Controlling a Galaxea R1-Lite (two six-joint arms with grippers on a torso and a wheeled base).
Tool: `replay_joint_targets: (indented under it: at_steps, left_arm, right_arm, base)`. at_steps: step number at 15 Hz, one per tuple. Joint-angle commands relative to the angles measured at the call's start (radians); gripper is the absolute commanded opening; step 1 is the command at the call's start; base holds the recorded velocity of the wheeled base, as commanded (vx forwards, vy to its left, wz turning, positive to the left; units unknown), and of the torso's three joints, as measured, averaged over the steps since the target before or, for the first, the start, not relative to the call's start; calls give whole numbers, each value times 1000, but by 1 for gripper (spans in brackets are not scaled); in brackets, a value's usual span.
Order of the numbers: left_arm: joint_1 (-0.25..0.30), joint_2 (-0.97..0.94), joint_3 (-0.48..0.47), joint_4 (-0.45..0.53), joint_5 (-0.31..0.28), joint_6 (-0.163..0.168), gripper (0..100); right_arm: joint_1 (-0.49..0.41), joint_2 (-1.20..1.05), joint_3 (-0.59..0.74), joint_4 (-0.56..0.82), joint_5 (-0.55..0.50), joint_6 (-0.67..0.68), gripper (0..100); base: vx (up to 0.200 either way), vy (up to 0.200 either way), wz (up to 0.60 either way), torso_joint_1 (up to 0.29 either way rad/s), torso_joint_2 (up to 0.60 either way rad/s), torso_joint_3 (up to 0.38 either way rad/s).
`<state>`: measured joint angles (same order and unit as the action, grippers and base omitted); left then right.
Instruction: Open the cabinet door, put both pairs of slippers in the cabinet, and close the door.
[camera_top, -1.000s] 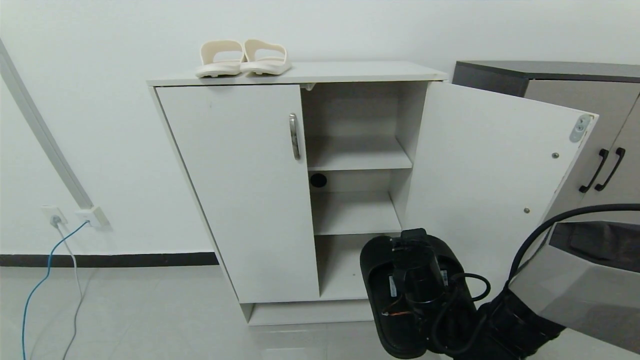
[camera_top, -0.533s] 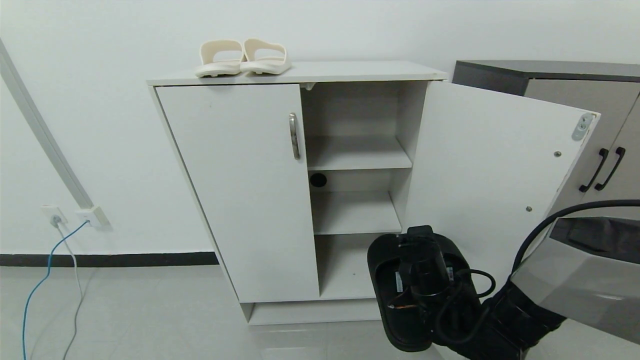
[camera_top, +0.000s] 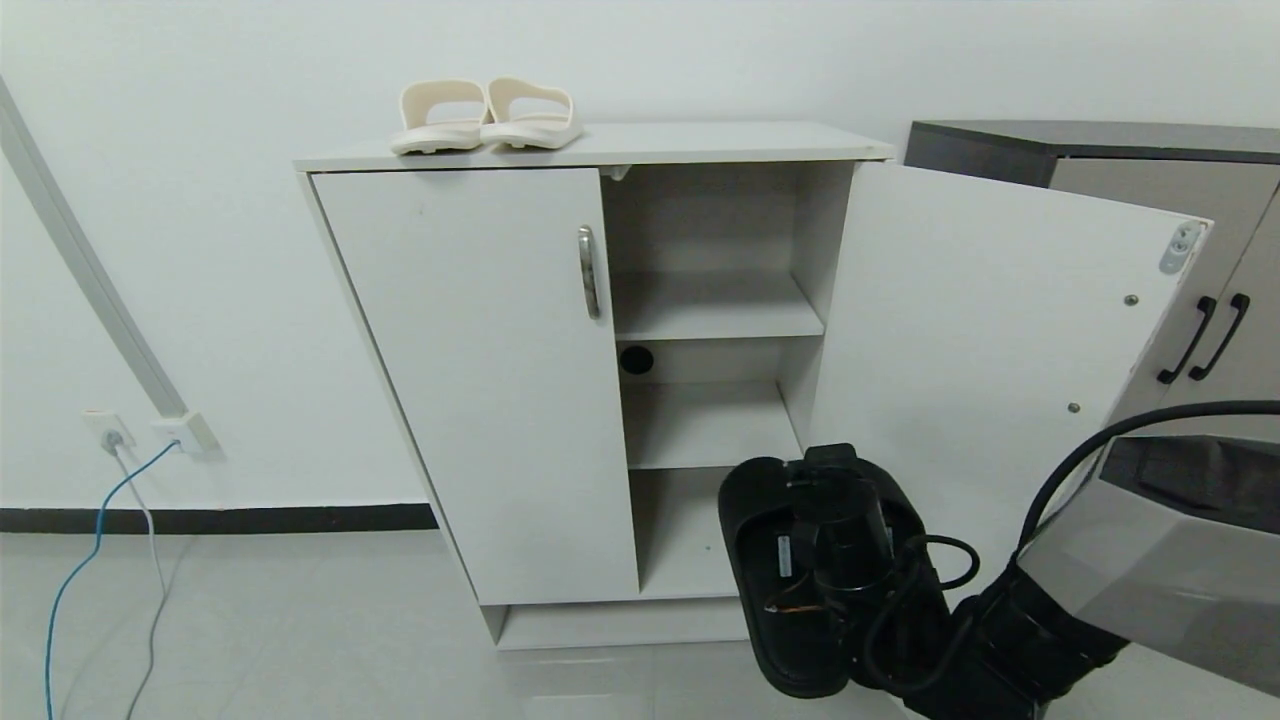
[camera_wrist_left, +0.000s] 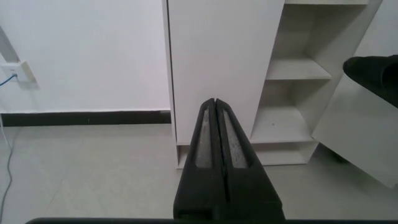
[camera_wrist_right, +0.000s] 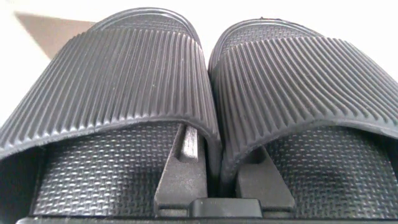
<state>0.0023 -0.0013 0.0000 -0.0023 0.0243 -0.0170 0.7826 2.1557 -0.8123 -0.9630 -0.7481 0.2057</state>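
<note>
- While the right tool (camera_top: 832, 522) grips the pair of black ribbed rubber slippers (camera_top: 772, 575), the pair hangs in the air in front of the open half of the white two-door cabinet (camera_top: 600, 145), level with its bottom compartment (camera_top: 680, 540) and outside it.
- Seen from the right wrist, the right tool (camera_wrist_right: 217, 171) has one finger tucked under each strap. The two fingers pinch the slippers' touching inner walls together, so the black ribbed rubber slippers (camera_wrist_right: 124, 81) sit side by side.
- The cabinet's right-hand door (camera_top: 980, 330) is swung wide open, showing two bare white shelves (camera_top: 715, 305) above the bottom compartment.
- Its left-hand door (camera_top: 480, 380) is closed, with a metal bar handle (camera_top: 589, 272) upright near its inner edge.
- A pair of cream slide slippers (camera_top: 487, 115) lies side by side on the cabinet's top, toward its left end.
- The left tool (camera_wrist_left: 214, 134) is closed on nothing, its two fingers pressed flat together. It is low over the grey tiled floor (camera_wrist_left: 93, 168), well apart from the cabinet and facing the left-hand door.
- A grey cabinet with black handles (camera_top: 1150, 190) stands just behind the open door.
- On the wall to the left a white wall socket (camera_top: 105, 428) has a blue cable (camera_top: 90, 550) running down from it to the floor.
</note>
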Motion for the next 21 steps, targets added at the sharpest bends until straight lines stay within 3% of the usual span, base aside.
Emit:
replay_joint_targets:
  at_steps: [1, 5, 10, 16, 21]
  left_arm:
    - [1, 1, 0, -1, 2, 2, 0]
    - [1, 1, 0, -1, 2, 2, 0]
    - [1, 1, 0, -1, 0, 2, 0]
    - [1, 1, 0, -1, -1, 3, 0]
    - [1, 1, 0, -1, -1, 3, 0]
  right_arm:
    - [66, -1, -36, -14, 26, 0, 0]
    - [75, 118, -197, -11, 32, 7, 0]
    - [38, 204, -260, 6, 32, 38, 0]
    - [37, 216, -352, 194, 35, 172, 0]
    - [40, 246, -389, 210, 35, 181, 0]
  base:
    - [0, 0, 0, 0, 0, 0]
    - [0, 0, 0, 0, 0, 0]
    - [0, 0, 0, 0, 0, 0]
    - [0, 0, 0, 0, 0, 0]
    - [0, 0, 0, -2, 2, -67]
